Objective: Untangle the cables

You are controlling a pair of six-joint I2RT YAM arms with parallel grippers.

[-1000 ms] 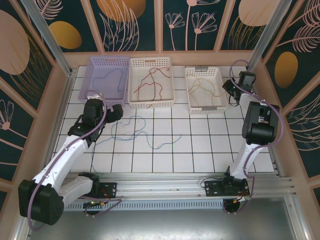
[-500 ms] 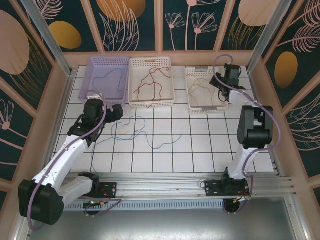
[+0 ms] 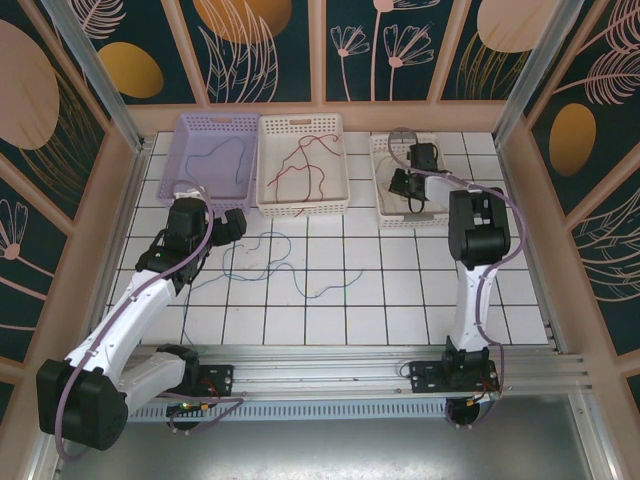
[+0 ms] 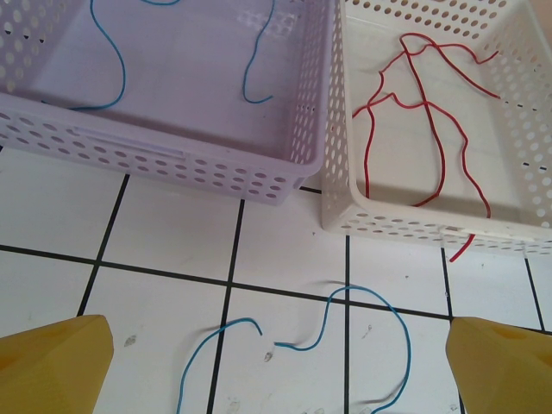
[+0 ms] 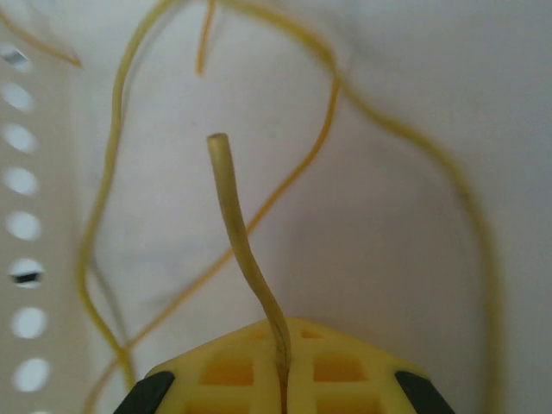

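Now the right gripper [image 5: 280,375] is closed tight on a yellow cable [image 5: 244,241], low inside the right basket [image 3: 441,216], probably to leave it with the other yellow ones. Meanwhile the left gripper [image 4: 276,366] hovers wide open and empty above the blue cable [image 4: 385,317] on the tiles.

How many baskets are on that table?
3: the lilac basket far left, the white basket beside it, and the cream basket further right, beneath the right gripper. None seems hidden.

Blurred loops of yellow cable [image 5: 112,164]; blue cable [image 4: 345,289] cropped below.
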